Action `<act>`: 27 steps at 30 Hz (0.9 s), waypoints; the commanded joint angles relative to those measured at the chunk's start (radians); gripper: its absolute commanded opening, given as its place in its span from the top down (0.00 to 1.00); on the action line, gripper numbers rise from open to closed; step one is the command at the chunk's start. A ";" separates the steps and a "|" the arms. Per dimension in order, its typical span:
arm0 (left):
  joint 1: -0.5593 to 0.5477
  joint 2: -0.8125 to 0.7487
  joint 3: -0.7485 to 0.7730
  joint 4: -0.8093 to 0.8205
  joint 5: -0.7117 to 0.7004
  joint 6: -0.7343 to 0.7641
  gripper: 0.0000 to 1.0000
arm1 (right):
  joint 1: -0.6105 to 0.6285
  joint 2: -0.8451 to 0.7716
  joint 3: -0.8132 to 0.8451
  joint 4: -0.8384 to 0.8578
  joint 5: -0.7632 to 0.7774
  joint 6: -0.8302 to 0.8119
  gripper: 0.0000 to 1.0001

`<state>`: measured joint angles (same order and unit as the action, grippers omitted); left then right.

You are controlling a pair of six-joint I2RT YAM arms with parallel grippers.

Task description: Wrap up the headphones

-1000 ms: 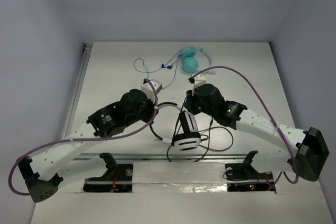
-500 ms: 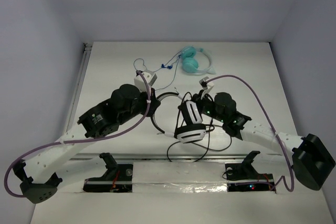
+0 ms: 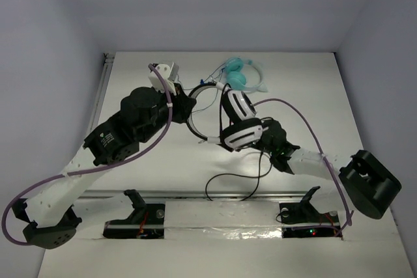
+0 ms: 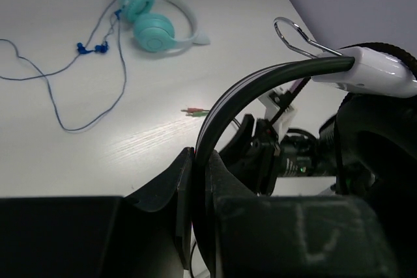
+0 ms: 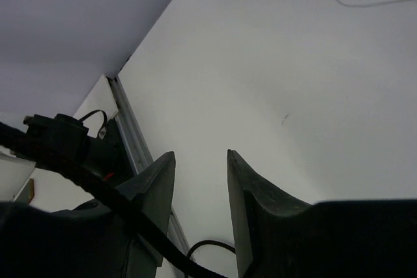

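The headphones (image 3: 240, 123) hang off the table, white earcups with black pads to the right and the black headband (image 4: 225, 105) arching left. My left gripper (image 4: 199, 161) is shut on that headband, seen from above at the left gripper (image 3: 186, 105). The thin dark cable (image 3: 238, 183) trails down from the earcups and loops on the table near the front rail. My right gripper (image 5: 200, 154) is open with only bare table between its fingers; a strand of the cable (image 5: 98, 187) crosses in front of its left finger. From above its fingertips are hidden under the earcups.
Small teal headphones (image 3: 238, 76) with a thin blue cable (image 4: 62, 83) lie at the back of the table, close behind the raised headphones. A green plug (image 4: 195, 112) lies on the table. A metal rail (image 3: 195, 194) runs along the front, with wall on the left.
My left gripper has carried the headphones up and toward the back of the table. My right gripper's jaws have opened, and it is now under the earcups.
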<state>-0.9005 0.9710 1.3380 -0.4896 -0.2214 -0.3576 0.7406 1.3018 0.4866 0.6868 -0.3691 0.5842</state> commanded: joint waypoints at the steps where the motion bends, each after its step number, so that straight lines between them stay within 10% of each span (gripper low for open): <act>1: 0.041 0.024 0.067 0.129 -0.090 -0.070 1.00 | -0.001 0.030 -0.028 0.141 -0.018 0.074 0.56; 18: 0.267 0.130 0.021 0.305 -0.251 -0.121 1.00 | 0.315 -0.001 -0.164 0.209 0.091 0.210 0.69; 27: 0.287 0.176 -0.048 0.280 -0.409 -0.122 1.00 | 0.459 -0.169 -0.157 -0.059 0.183 0.232 0.86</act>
<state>-0.6296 1.1572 1.3045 -0.3145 -0.5583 -0.4294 1.1595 1.1961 0.3038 0.7155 -0.2447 0.8078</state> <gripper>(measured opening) 0.047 0.166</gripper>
